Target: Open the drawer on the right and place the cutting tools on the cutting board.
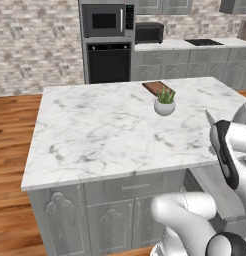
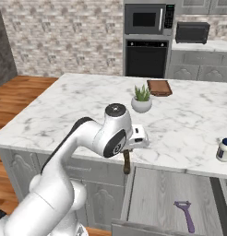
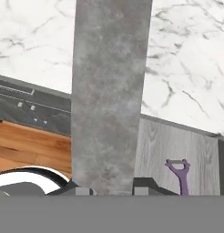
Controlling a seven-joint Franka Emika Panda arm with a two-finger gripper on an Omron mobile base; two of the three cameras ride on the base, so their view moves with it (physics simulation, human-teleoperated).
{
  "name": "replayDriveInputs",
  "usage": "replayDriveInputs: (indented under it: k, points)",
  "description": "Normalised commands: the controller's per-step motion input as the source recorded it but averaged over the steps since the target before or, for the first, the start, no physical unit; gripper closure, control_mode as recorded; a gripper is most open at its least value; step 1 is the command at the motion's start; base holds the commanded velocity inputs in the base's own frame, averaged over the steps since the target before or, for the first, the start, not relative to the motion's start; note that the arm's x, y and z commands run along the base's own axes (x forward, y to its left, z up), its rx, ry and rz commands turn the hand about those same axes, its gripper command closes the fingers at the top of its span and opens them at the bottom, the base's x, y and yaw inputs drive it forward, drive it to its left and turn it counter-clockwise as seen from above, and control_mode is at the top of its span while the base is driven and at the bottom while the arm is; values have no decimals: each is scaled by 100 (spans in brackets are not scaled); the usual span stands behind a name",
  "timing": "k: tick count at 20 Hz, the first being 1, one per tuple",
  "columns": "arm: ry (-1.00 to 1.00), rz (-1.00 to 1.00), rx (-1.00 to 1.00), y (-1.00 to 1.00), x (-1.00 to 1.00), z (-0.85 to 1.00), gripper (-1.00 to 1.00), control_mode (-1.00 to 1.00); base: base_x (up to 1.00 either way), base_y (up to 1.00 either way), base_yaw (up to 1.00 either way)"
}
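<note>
- The claw (image 2: 127,162) hangs just off the front edge of the counter (image 2: 78,106), above the left rim of the open drawer (image 2: 152,193); its fingers are closed narrowly on the knife (image 3: 109,91).
- In the hand view the knife's grey blade rises broad between the two finger tips; in the right base view its dark handle pokes down below the claw, just in front of the counter edge; in the left base view the blade tip (image 1: 209,118) shows above the wrist.
- The drawer is pulled out below the counter edge, pale grey inside, directly beneath and to the right of the claw.
- The purple peeler (image 2: 184,214) lies flat on the drawer floor, toward its front right, well apart from the claw and untouched.
- The cutting board (image 2: 159,87) lies on the far side of the counter, well beyond the claw, with nothing on it.
- A small potted plant (image 2: 141,100) in a white bowl stands on the counter just in front of the cutting board, between it and the claw.
- A small white jar with a dark lid (image 2: 224,150) stands near the counter's front edge, far to the right of the claw.
</note>
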Motion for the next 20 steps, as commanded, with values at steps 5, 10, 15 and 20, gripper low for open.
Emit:
replayDriveInputs:
  k: [5,10,15,20]
  points:
    - [-30,-9,0,100,2,83,100,-100,0,0,0]
    - [-30,-14,3,100,0,57,100,-100,0,0,0]
    - [-4,-6,12,41,-2,5,100,-100,0,0,0]
    - [0,0,4,0,0,0,100,-100,0,0,0]
